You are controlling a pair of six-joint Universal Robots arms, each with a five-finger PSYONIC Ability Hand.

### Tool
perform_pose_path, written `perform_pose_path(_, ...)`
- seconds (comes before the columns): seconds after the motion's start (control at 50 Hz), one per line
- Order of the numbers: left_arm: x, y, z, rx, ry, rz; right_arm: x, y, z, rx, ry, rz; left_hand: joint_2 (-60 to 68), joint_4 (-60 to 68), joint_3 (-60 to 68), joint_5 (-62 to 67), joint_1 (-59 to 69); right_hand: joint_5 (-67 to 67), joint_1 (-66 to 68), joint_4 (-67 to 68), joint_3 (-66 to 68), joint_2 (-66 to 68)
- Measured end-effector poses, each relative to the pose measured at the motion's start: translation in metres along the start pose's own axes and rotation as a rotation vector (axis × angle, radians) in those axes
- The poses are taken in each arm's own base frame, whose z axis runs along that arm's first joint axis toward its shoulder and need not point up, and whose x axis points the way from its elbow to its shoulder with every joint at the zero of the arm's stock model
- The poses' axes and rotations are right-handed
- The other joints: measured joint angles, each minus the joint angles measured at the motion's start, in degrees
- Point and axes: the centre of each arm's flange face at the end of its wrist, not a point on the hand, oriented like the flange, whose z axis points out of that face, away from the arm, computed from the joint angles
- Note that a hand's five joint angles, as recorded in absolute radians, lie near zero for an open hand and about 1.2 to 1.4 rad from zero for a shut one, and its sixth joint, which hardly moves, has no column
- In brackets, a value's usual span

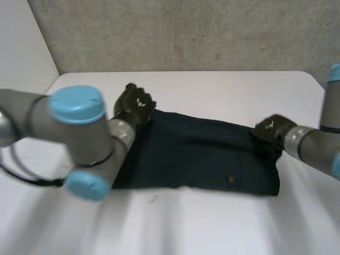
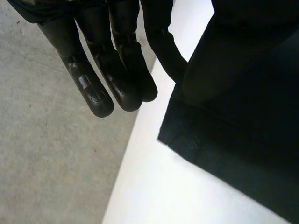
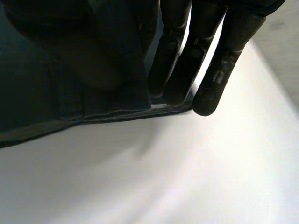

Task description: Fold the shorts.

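- The dark navy shorts (image 1: 202,154) are held up as a wide rectangle over the white table (image 1: 212,226).
- The left hand (image 1: 133,105) pinches their far left corner, thumb against finger.
- The right hand (image 1: 272,130) pinches their far right corner.

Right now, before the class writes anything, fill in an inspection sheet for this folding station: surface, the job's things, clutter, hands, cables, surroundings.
Surface: white table, with the shorts held above it.
Job's things: dark shorts, held up and spread crosswise between the two arms.
Clutter: nothing seen.
Hands: left hand at the shorts' far corner on its own side, apparently pinching the hem between one finger and the thumb, with the other fingers straight and off the cloth. Right hand at the opposite far corner, with the cloth edge pinched between thumb and fingers.
Cables: a black cable at the left arm.
Surroundings: grey wall behind the table.
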Motion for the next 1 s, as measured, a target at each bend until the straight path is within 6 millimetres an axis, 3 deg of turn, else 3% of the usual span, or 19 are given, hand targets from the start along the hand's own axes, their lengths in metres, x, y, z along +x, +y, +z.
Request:
perform_pose_path(0.16, 0.017, 0.011, 0.079, 0.085, -0.111, -0.002, 0.013, -0.009, 0.055, 0.131, 0.268, -0.048, 0.03, 0.04, 0.00, 0.00, -0.04, 0.11, 0.00, 0.00, 0.00, 0.00)
perform_pose_path(0.24, 0.021, 0.020, 0.106, 0.132, -0.179, -0.012, 0.015, -0.008, 0.080, 0.186, 0.376, -0.079, 0.04, 0.04, 0.01, 0.00, -0.03, 0.11, -0.02, 0.00, 0.00, 0.00)
perform_pose_path(0.3, 0.025, 0.024, 0.115, 0.163, -0.194, -0.029, 0.014, -0.007, 0.094, 0.211, 0.427, -0.100, -5.78, -5.10, -5.60, -2.46, -2.99, -11.85, -9.47, -14.25, -13.97, -13.87)
perform_pose_path(0.32, 0.027, 0.025, 0.118, 0.180, -0.194, -0.039, 0.013, -0.006, 0.099, 0.220, 0.444, -0.108, -16.21, -16.53, -15.82, -13.28, -15.19, -23.43, -21.65, -26.81, -26.41, -26.73)
perform_pose_path(0.36, 0.031, 0.026, 0.120, 0.203, -0.188, -0.055, 0.012, -0.005, 0.104, 0.230, 0.464, -0.115, -32.94, -33.45, -32.31, -30.03, -33.35, -27.85, -26.10, -31.33, -30.90, -31.28)
perform_pose_path(0.38, 0.035, 0.026, 0.121, 0.220, -0.180, -0.070, 0.012, -0.004, 0.107, 0.236, 0.476, -0.116, -45.57, -46.31, -44.84, -42.61, -47.93, -45.72, -39.19, -48.65, -48.14, -49.12)
perform_pose_path(0.42, 0.036, 0.026, 0.121, 0.226, -0.175, -0.076, 0.011, -0.004, 0.107, 0.238, 0.480, -0.116, -49.84, -50.62, -49.14, -46.61, -51.37, -45.72, -39.19, -48.65, -48.14, -49.12)
perform_pose_path(0.44, 0.043, 0.026, 0.119, 0.239, -0.157, -0.097, 0.013, -0.005, 0.105, 0.250, 0.493, -0.104, -54.03, -54.40, -53.02, -50.11, -53.73, -52.79, -42.09, -54.72, -55.24, -54.65)
perform_pose_path(0.5, 0.049, 0.026, 0.112, 0.229, -0.127, -0.122, 0.019, -0.013, 0.089, 0.277, 0.501, -0.043, -57.19, -57.35, -56.27, -52.54, -54.28, -53.07, -42.09, -54.75, -55.54, -54.87)
perform_pose_path(0.52, 0.049, 0.026, 0.112, 0.229, -0.127, -0.122, 0.019, -0.013, 0.089, 0.277, 0.501, -0.043, -57.19, -57.35, -56.27, -52.54, -54.28, -53.07, -42.09, -54.75, -55.54, -54.87)
perform_pose_path(0.54, 0.047, 0.024, 0.104, 0.211, -0.111, -0.141, 0.024, -0.019, 0.071, 0.297, 0.493, 0.024, -57.20, -57.35, -56.27, -52.54, -54.28, -53.07, -42.09, -54.75, -55.54, -54.87)
perform_pose_path(0.56, 0.047, 0.024, 0.104, 0.211, -0.111, -0.141, 0.024, -0.019, 0.071, 0.297, 0.493, 0.024, -57.20, -57.35, -56.27, -52.54, -54.28, -53.07, -42.09, -54.75, -55.54, -54.87)
perform_pose_path(0.58, 0.040, 0.023, 0.092, 0.184, -0.093, -0.180, 0.026, -0.021, 0.059, 0.309, 0.480, 0.071, -57.20, -57.35, -56.27, -52.54, -54.28, -53.07, -42.09, -54.75, -55.54, -54.88)
perform_pose_path(0.62, 0.040, 0.023, 0.092, 0.184, -0.093, -0.180, 0.026, -0.021, 0.059, 0.309, 0.480, 0.071, -57.20, -57.35, -56.27, -52.54, -54.28, -53.07, -42.09, -54.75, -55.54, -54.88)
perform_pose_path(0.64, 0.028, 0.022, 0.075, 0.155, -0.073, -0.250, 0.022, -0.021, 0.029, 0.316, 0.384, 0.205, -57.24, -57.35, -56.27, -52.53, -54.28, -53.07, -42.09, -54.75, -55.54, -54.88)
perform_pose_path(0.7, 0.019, 0.022, 0.061, 0.134, -0.058, -0.329, 0.013, -0.017, 0.015, 0.304, 0.300, 0.278, -57.24, -57.35, -56.27, -52.54, -54.28, -53.06, -42.07, -54.69, -55.33, -54.72)
perform_pose_path(0.74, 0.005, 0.023, 0.036, 0.104, -0.031, -0.478, -0.001, -0.009, 0.001, 0.267, 0.177, 0.374, -57.24, -57.35, -56.27, -52.53, -54.28, -52.94, -41.90, -54.62, -55.32, -54.72)
perform_pose_path(0.84, -0.007, 0.024, -0.006, 0.071, 0.022, -0.716, -0.022, 0.013, -0.007, 0.190, 0.037, 0.492, -57.24, -57.35, -56.27, -52.54, -54.28, -50.04, -40.83, -52.12, -51.13, -51.04)
perform_pose_path(1.0, -0.018, 0.032, -0.044, 0.033, 0.035, -0.842, -0.031, 0.035, 0.011, 0.158, 0.041, 0.500, -57.24, -57.35, -56.27, -52.54, -54.28, -42.44, -32.14, -43.06, -42.52, -42.72)
